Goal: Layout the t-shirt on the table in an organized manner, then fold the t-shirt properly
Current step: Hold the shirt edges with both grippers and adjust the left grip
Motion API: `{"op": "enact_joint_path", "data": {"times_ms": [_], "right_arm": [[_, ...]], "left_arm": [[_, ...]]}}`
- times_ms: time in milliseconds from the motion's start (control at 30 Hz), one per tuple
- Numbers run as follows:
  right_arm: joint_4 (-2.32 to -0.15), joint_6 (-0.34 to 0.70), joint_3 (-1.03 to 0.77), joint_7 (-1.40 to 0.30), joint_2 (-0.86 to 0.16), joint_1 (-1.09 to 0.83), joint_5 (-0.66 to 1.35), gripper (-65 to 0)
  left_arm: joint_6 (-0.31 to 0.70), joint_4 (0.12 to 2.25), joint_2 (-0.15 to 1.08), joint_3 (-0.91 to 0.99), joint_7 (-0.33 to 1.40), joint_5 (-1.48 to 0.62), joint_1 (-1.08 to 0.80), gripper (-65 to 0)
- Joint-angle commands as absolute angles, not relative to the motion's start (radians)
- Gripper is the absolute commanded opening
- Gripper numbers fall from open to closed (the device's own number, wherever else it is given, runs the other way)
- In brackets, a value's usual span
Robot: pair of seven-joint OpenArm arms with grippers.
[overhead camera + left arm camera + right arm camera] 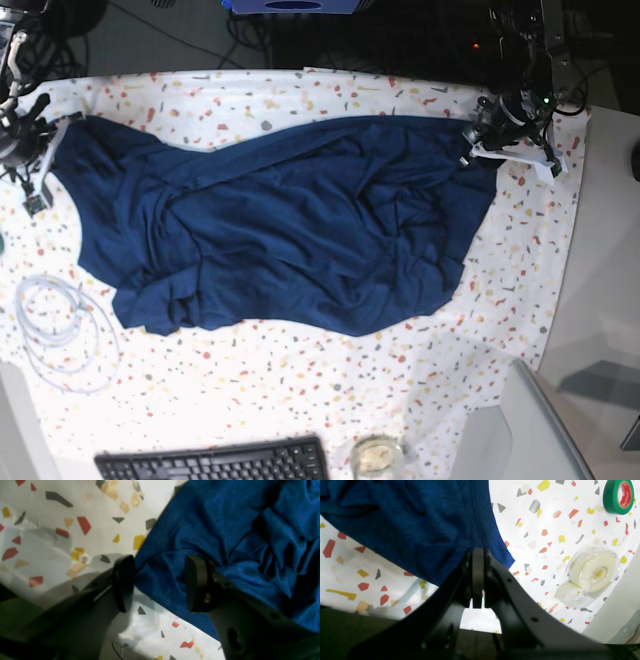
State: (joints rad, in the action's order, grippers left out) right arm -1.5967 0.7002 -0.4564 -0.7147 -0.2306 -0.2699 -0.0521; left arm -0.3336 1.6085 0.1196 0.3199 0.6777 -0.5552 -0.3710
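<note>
Glaring bright across the white tabletop (570,525) in the right wrist view, washing out flecks. Blurring softly in the left wrist view, claw (160,582) looming dark and casting grey shadows. Bending at the edges of both wrist views. Dimming to black beyond the tabletop's far edge in the base view.

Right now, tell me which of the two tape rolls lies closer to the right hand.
The clear tape roll. It lies just past the right hand, which is shut on the t-shirt; the green tape roll sits farther out across the table.

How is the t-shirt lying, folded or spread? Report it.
Spread but rumpled: the t-shirt covers much of the table, with creases and bunched folds, not neatly folded.
</note>
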Motion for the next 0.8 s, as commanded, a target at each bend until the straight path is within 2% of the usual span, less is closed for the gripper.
{"op": "enact_joint_path", "data": {"times_ms": [0, 100, 767], "right_arm": [[-1.612, 0.698, -0.463, -0.704, -0.245, -0.263, -0.047, -64.2], [-1.612, 0.698, -0.463, -0.704, -0.245, -0.263, -0.047, -64.2], [-1.612, 0.698, -0.463, -0.704, -0.245, -0.262, -0.047, -64.2]], "left_arm": [[-0.331, 1.621, 0.127, 0.323, 0.667, -0.559, -0.371, -37.0], [-0.331, 1.62, 0.127, 0.323, 0.667, -0.559, -0.366, -39.2], [-0.331, 1.56, 0.108, 0.282, 0.667, -0.556, -0.329, -39.3]]}}
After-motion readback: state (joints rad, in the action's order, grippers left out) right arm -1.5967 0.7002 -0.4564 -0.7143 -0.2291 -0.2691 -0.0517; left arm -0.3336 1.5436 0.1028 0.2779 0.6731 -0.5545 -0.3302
